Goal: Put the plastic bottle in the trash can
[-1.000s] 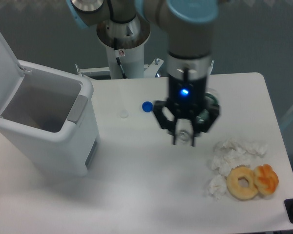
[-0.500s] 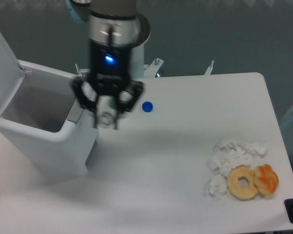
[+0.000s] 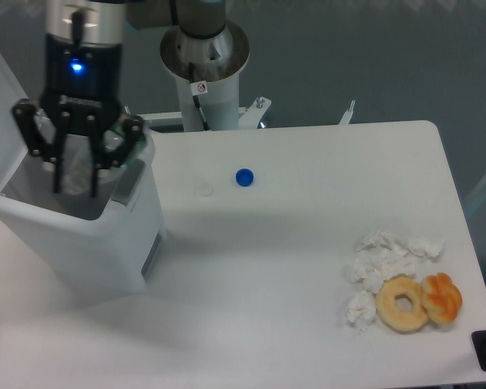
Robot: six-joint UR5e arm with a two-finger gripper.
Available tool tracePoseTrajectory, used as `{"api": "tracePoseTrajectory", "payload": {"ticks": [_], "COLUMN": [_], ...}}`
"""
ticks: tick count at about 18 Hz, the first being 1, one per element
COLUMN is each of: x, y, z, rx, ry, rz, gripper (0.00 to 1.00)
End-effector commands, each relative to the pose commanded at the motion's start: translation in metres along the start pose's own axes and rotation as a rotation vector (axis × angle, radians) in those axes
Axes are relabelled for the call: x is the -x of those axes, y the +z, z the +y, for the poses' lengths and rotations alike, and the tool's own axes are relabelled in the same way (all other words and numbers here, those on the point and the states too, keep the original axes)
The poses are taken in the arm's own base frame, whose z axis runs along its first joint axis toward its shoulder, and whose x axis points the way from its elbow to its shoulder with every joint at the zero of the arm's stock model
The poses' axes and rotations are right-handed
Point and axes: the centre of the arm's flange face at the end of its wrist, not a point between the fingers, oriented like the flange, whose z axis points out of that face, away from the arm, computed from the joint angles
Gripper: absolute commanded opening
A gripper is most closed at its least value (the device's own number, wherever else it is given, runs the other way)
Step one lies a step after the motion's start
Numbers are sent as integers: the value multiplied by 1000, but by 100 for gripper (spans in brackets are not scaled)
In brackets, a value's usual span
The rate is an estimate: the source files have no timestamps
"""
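Observation:
My gripper [image 3: 77,190] hangs over the open mouth of the trash can [image 3: 73,251], its fingers pointing down just above the rim. It is shut on the plastic bottle [image 3: 81,164], which shows as a pale see-through shape between the fingers with a hint of green at its right end. The can is a large white-grey bin at the table's left, and its lid [image 3: 4,89] stands open at the back left.
A small blue cap [image 3: 244,177] and a tiny clear ring [image 3: 205,190] lie mid-table. White tissue wads [image 3: 386,253], a donut [image 3: 402,303] and an orange pastry [image 3: 442,297] lie at the front right. The robot's base post [image 3: 204,73] stands at the back.
My gripper has carried the bottle left, from mid-table past the blue cap to above the open trash can. Everything else on the table stayed put.

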Motion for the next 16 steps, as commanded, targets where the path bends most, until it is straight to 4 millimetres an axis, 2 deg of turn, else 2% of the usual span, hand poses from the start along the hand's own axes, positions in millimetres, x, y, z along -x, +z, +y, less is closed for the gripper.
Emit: {"api": "tracePoseTrajectory", "payload": {"ticks": [3, 5, 7, 8, 9, 13, 16], "x": [-11, -19, -25, -26, -26, -30, -19], "y": [16, 22, 24, 24, 23, 18, 19], "z": [3, 6, 10, 10, 10, 13, 12], "rx": [15, 24, 28, 20, 12, 4, 5], "ry": [15, 27, 43, 45, 49, 103, 152], "rz": [14, 22, 30, 34, 36, 69, 53], "gripper": [17, 31, 63, 85, 99, 100, 100]}}
